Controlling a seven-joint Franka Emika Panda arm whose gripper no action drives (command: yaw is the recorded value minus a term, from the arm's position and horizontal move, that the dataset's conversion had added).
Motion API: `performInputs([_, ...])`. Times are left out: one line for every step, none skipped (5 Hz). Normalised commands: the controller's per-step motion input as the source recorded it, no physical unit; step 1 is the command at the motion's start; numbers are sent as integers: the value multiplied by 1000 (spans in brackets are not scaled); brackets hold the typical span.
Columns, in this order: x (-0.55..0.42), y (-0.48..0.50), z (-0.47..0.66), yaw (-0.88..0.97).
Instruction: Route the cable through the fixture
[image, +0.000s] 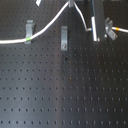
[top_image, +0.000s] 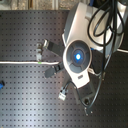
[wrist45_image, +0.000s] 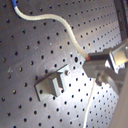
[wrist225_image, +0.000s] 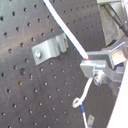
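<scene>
The cable (image: 47, 26) is a thin white cord that runs from the first exterior view's left edge past a green band (image: 29, 37). It rises to my gripper at the top of the picture and drops beyond it. The gripper is shut on the cable near an orange band, as both wrist views show (wrist45_image: 91, 59) (wrist225_image: 89, 63). The fixture (image: 64, 39) is a small upright grey clip that stands free to the gripper's left in the first exterior view. The cable passes behind it, apart from it. A loose tail with a blue band (wrist225_image: 80, 106) hangs past the fingers.
An upright grey clip (image: 30, 26) stands by the green band on the black perforated board (image: 65, 90). Another grey piece (image: 108, 24) sits just right of the gripper. A grey clip (wrist45_image: 51, 83) lies near the cable in both wrist views (wrist225_image: 47, 50). The arm (top_image: 79, 55) covers the second exterior view's middle.
</scene>
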Motion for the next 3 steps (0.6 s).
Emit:
performInputs([-165, -83, 240, 257])
performInputs([-230, -119, 393, 346])
performInputs([-109, 57, 500, 349])
